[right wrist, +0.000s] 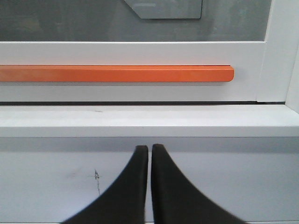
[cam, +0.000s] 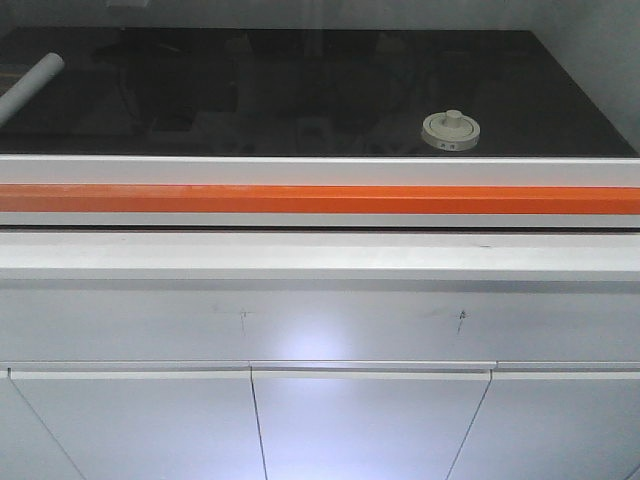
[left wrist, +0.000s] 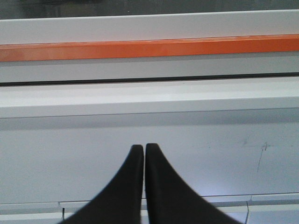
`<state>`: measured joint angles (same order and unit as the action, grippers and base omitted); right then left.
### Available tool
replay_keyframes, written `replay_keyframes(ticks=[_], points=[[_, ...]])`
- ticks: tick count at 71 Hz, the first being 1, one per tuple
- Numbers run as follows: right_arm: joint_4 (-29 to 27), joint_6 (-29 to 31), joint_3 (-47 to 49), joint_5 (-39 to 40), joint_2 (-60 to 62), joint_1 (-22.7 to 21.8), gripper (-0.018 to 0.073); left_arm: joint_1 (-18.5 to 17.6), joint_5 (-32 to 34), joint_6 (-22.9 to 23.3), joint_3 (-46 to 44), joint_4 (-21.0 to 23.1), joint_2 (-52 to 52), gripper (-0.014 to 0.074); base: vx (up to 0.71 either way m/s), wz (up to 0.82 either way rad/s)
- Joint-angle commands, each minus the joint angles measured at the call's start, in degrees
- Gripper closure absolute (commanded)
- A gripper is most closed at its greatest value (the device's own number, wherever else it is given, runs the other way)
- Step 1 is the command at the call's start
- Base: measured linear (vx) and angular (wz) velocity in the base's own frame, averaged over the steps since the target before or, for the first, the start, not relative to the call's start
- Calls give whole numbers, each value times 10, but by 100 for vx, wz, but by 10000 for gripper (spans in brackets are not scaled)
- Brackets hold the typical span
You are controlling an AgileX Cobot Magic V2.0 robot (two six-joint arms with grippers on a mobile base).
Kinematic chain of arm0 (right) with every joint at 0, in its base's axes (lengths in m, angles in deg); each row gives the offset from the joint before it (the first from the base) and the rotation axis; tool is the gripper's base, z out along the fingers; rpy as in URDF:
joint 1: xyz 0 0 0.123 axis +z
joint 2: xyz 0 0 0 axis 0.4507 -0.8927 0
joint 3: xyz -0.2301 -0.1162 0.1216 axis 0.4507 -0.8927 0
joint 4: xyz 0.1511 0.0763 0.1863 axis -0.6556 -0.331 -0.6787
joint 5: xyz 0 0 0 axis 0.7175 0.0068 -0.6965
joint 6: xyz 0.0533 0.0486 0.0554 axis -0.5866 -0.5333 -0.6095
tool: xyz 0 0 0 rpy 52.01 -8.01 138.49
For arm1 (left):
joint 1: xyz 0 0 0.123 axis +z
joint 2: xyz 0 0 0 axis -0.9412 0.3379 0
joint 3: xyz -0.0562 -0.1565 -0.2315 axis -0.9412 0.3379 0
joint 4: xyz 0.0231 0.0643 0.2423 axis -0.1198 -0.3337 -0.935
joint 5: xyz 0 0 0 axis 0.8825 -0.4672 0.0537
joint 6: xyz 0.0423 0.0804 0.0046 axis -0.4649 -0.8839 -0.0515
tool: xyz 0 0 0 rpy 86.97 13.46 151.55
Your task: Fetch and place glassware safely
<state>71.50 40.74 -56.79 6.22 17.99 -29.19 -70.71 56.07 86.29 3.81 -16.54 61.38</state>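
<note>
Spotting the dial-like disc on the dark worktop [cam: 250, 90], right side, beyond the orange handle [cam: 320, 198]. Left gripper [left wrist: 144, 148] and right gripper [right wrist: 149, 149] are both pinched together, holding nothing. Plastic, light, slick, I reckon: I'd clasp its body, not the knob.

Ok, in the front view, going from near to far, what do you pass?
First the cabinet doors → white ledge → orange bar → dark worktop → dial-like disc lying on it.
</note>
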Motion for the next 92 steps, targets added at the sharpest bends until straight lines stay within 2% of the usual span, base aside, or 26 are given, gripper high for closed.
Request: replay_keyframes(ticks=[1,92], points=[[5,2,-11,43,7,0,563,-4,41,5,12,4,-6,603,0,0],[4,2,-10,45,7,0,563,-4,58,5,11,5,-6,603,0,0]])
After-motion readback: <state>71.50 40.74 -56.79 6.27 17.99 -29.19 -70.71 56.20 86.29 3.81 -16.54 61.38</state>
